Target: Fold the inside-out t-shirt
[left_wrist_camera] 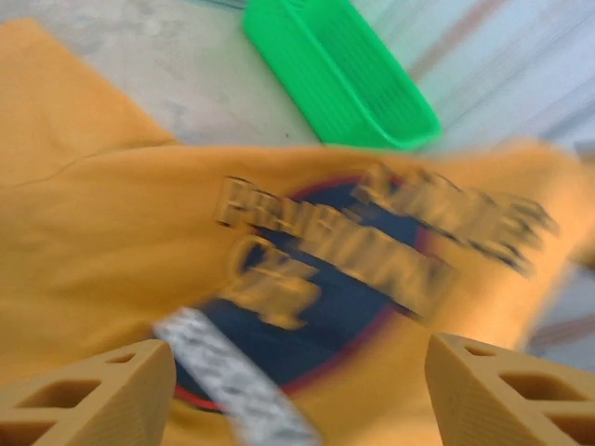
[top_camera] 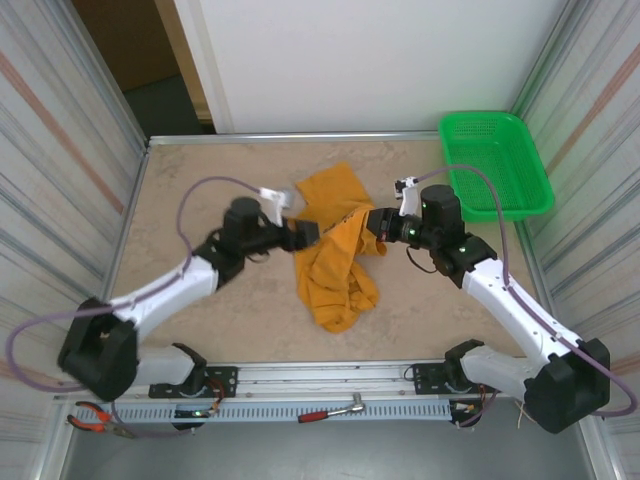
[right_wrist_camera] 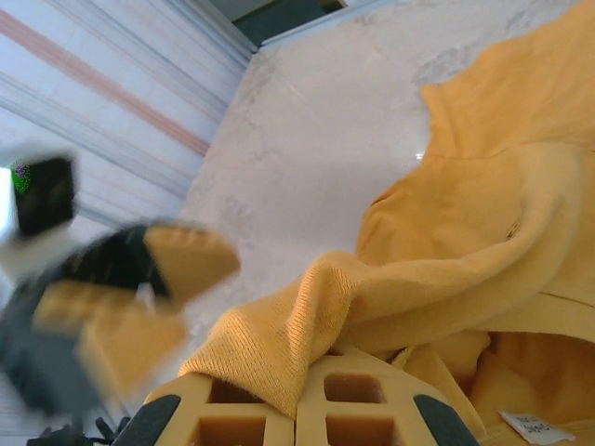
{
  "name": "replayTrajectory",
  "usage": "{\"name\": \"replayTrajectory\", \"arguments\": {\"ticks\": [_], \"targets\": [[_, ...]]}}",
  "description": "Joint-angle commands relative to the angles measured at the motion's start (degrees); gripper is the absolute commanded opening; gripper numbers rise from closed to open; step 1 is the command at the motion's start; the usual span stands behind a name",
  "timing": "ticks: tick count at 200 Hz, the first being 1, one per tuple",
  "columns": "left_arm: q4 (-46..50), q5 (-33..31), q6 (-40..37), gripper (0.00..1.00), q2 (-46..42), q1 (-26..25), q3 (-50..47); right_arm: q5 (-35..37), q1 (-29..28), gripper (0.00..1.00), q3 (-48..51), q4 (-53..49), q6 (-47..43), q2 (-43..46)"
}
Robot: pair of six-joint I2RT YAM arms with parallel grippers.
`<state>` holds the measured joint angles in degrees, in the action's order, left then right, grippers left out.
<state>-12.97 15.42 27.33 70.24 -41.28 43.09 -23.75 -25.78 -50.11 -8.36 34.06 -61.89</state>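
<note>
t-shirt location: t-shirt [top_camera: 335, 270] sits mid table [top_camera: 200, 180] as a bunched heap between both claws. The far part lies flatter and the near part is crumpled into folds.
left claw: left claw [left_wrist_camera: 299, 348] has its fingers spread wide with nothing between them. It hovers just over the printed face, at the shirt's left edge in the top view.
right claw: right claw [right_wrist_camera: 297, 372] is closed, pinching a ribbed edge of the shirt. Cloth drapes off the fingertips, and it sits at the heap's right edge.
cloth material: soft knit cotton, mustard-orange, matte. The knit rib shows clearly at the pinched hem [right_wrist_camera: 279, 344].
print: dark blue oval printed graphic [left_wrist_camera: 344, 279] with a red rim and orange lettering, blurred and unreadable.
label: small white label [right_wrist_camera: 530, 427] sewn on the cloth near the right claw.
handling (judged): light and limp with no stiffness, so it sags wherever it is not held. It probably grips well, not slippery. Not fragile, but it stretches if pulled from both sides.
where to grip (judged): hem corners, shoulder seams or the ribbed edge, since thicker edges give a firmer pinch. A mid-panel pinch risks catching two layers.
layout risk (judged): the heap is too bunched to tell sleeves from body, so it needs spreading flat before any fold.
table surface: beige stone-look, smooth and hard.
basket: green plastic mesh basket [top_camera: 495, 165], rectangular, at the far right corner, apart from the shirt.
</note>
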Motion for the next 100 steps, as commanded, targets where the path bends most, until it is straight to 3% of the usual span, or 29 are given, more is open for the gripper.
{"name": "replayTrajectory", "arguments": {"ticks": [1, 31, 48, 66, 87, 100], "targets": [[1.46, -32.69, -7.55, 0.73, -5.04, -14.40, -2.61, 1.08, -1.42, 0.00, -4.55, -1.93, -1.19, -0.17], [-0.19, -47.75, -13.00, 0.75, 1.30, -25.72, 0.52, 2.13, -2.25, 0.00, -6.73, -3.05, -1.37, -1.71], [2.81, -56.59, -14.38, 0.76, 7.28, -28.00, 4.51, 2.62, -2.57, 0.00, -7.02, -3.01, -1.20, -2.09], [8.68, -64.33, -11.06, 0.77, 12.72, -27.95, 8.57, 3.13, -2.87, 0.00, -6.93, -3.19, -1.02, -1.88], [13.08, -65.61, -8.85, 0.75, 15.49, -25.87, 11.33, 4.37, -2.88, 0.00, -6.76, -4.58, -1.56, -0.91], [10.18, -60.35, -10.97, 0.60, 13.76, -22.87, 9.66, 5.34, -2.51, 0.00, -6.84, -5.96, -2.34, -0.14]]}}
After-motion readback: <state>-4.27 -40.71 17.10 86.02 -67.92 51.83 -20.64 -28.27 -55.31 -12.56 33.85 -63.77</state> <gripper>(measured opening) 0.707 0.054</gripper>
